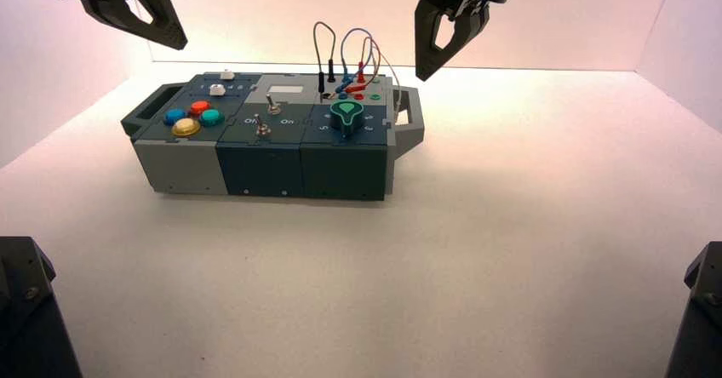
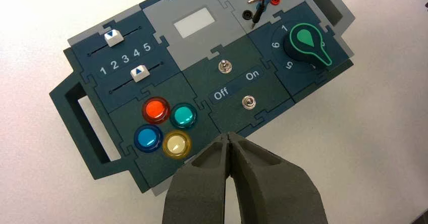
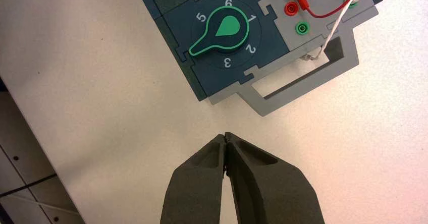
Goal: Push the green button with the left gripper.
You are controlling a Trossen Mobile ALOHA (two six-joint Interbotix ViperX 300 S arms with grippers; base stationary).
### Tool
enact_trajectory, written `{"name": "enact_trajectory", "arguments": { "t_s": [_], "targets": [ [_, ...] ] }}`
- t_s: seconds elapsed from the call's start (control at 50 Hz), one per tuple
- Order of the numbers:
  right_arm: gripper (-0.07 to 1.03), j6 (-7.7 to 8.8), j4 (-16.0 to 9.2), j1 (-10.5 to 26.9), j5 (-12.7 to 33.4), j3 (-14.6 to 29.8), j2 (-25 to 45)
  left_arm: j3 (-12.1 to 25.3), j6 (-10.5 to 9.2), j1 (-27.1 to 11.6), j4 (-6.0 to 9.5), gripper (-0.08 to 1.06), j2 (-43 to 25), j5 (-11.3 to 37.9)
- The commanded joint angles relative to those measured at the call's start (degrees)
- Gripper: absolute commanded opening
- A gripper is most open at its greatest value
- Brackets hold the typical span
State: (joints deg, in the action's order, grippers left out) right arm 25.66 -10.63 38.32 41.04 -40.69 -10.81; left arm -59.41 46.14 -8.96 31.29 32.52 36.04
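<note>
**Left gripper raised above the button end of the box, fingers closed**

The box [image 1: 272, 144] stands on the white table [image 1: 511, 250], its long side facing the robot. The button cluster occupies the left end of the top panel. The green button [image 2: 182, 116] sits in that cluster, just beside the red button [image 2: 155, 110], with the yellow button [image 2: 176, 144] and the blue button [image 2: 148, 137] in the row nearer the robot. No finger touches any button.

The left gripper [image 2: 229, 135] hangs in the air above and to the left of the box, well apart from the panel. Its two tapered fingers are pressed together at the tips and hold nothing. In the left wrist view the tips lie near the yellow button and the lower toggle switch [image 2: 248, 102], which sits beside the "Off" label.

Two white sliders [image 2: 126, 55] run along a scale lettered 1 to 5 on the far left section. The dark-green pointer knob [image 3: 222, 30] occupies the right end of the panel; its pointer lies between 3 and 5.

The right gripper [image 3: 224, 135] hangs above the right end of the box near the wires [image 1: 345, 50]. Its fingers are likewise closed tip to tip, empty.
</note>
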Motion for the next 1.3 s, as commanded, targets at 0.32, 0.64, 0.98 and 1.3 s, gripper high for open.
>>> {"name": "enact_trajectory", "arguments": {
  "t_s": [0.32,0.64,0.98,1.3],
  "targets": [
    [-0.02,0.00,-0.4,0.1,0.2,1.0,-1.5,0.6,0.26,0.1,-0.09,-0.03,0.4,-0.4],
    [-0.02,-0.18,-0.5,0.1,0.3,1.1,-2.3,0.8,-0.09,0.1,-0.26,-0.03,0.5,-0.1],
    [-0.02,-7.38,-2.8,0.1,0.4,1.2,-5.9,1.9,-14.24,1.1,-0.35,-0.03,1.4,-0.1],
    [-0.02,-23.55,5.2,0.1,0.9,2.1,-8.8,4.4,-32.78,1.9,-16.96,-0.03,0.4,6.3]
  ]
}}
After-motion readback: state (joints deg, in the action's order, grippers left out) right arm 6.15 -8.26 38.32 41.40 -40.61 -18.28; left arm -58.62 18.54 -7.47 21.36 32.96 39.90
